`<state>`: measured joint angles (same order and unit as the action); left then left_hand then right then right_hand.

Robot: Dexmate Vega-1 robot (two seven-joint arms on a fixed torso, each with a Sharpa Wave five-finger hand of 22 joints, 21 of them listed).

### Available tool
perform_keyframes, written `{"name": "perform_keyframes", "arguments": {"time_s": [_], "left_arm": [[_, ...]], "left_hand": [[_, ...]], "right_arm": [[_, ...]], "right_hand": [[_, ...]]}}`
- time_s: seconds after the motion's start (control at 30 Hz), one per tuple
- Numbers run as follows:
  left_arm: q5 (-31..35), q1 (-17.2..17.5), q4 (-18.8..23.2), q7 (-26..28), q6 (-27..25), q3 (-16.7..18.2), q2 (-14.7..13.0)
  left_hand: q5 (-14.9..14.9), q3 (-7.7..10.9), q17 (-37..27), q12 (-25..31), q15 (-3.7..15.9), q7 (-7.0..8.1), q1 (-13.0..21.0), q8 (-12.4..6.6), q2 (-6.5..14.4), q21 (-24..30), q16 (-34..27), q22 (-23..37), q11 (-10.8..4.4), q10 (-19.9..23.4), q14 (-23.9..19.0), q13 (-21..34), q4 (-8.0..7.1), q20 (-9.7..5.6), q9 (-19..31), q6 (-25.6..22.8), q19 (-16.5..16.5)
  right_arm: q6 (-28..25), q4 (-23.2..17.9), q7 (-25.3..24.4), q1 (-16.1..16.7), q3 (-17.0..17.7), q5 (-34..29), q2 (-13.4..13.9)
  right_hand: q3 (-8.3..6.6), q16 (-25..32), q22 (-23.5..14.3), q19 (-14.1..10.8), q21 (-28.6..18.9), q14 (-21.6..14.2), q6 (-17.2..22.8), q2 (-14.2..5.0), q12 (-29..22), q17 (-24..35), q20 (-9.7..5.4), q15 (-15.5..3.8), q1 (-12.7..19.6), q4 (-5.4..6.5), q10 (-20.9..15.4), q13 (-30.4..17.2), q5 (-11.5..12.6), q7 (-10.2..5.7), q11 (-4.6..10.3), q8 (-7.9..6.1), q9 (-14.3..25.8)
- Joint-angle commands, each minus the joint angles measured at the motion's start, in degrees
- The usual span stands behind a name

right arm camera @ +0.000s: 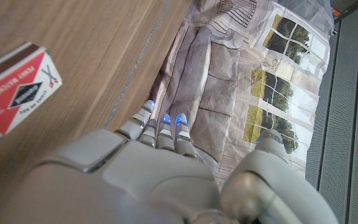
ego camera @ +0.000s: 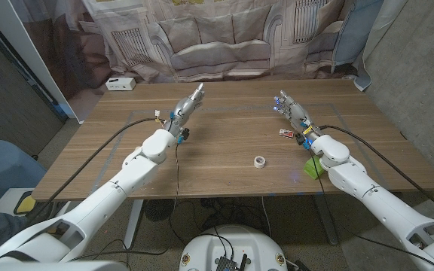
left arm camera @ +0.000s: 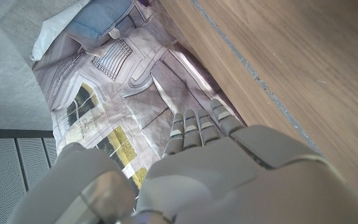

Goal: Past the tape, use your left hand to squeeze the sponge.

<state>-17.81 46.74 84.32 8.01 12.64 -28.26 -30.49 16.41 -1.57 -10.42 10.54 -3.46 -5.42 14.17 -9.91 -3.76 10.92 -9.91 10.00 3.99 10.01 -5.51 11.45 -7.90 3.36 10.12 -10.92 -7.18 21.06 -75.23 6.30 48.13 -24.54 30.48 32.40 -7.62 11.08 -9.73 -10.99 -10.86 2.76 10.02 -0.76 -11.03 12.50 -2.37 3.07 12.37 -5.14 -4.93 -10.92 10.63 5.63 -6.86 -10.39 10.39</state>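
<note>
We find the left hand [ego camera: 187, 105] empty, fingers extended, over the worktop [ego camera: 224, 162]. The green sponge [ego camera: 312, 168] lies well apart at its four o'clock, beyond the tape [ego camera: 260, 162].

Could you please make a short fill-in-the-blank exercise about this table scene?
1. The roll of tape lies on the ____ table.
2. The green sponge lies beside the robot's ____ arm.
3. The left hand holds ____.
4. The matchbox is red and ____.

Missing words: wooden; right; nothing; white
</note>
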Motion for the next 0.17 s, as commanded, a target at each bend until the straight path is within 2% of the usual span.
{"name": "perform_keyframes", "arguments": {"time_s": [0.03, 0.17], "left_arm": [[-0.5, 1.2, -0.7, 0.1, 1.8, -0.1, 0.1], [-1.2, 1.4, -1.4, -0.4, 2.8, 0.2, 0.1]], "left_hand": [[0.4, -0.33, 0.0, 0.3, -0.18, 0.01, -0.2, -0.36, 0.2, -0.1, -0.3, 0.3, -0.18, 0.0, 0.2, 0.0, -0.11, -0.21, 0.1, 0.2, 0.4], [0.5, -0.29, 0.0, 0.4, -0.19, 0.01, -0.1, -0.4, 0.3, -0.1, -0.4, 0.3, -0.31, 0.0, 0.2, 0.0, -0.07, -0.24, 0.1, 0.2, 0.5]], "right_arm": [[-1.8, -3.2, -2.5, 2.0, -0.1, -0.1, 0.3], [-2.7, -4.9, -3.9, 2.8, -0.1, -0.5, 0.5]], "right_hand": [[-0.25, 0.6, -0.1, -0.5, -0.5, -0.6, 0.1, -0.67, -0.3, 0.1, -0.14, 0.23, 0.4, -0.25, -0.6, 0.0, 0.4, 0.32, -0.05, -0.36, 0.2], [-0.34, 0.6, -0.1, -0.6, -0.6, -0.7, 0.3, -0.79, -0.4, 0.0, 0.03, 0.27, 0.6, -0.35, -0.8, 0.0, 0.4, 0.31, -0.02, -0.45, 0.2]]}}
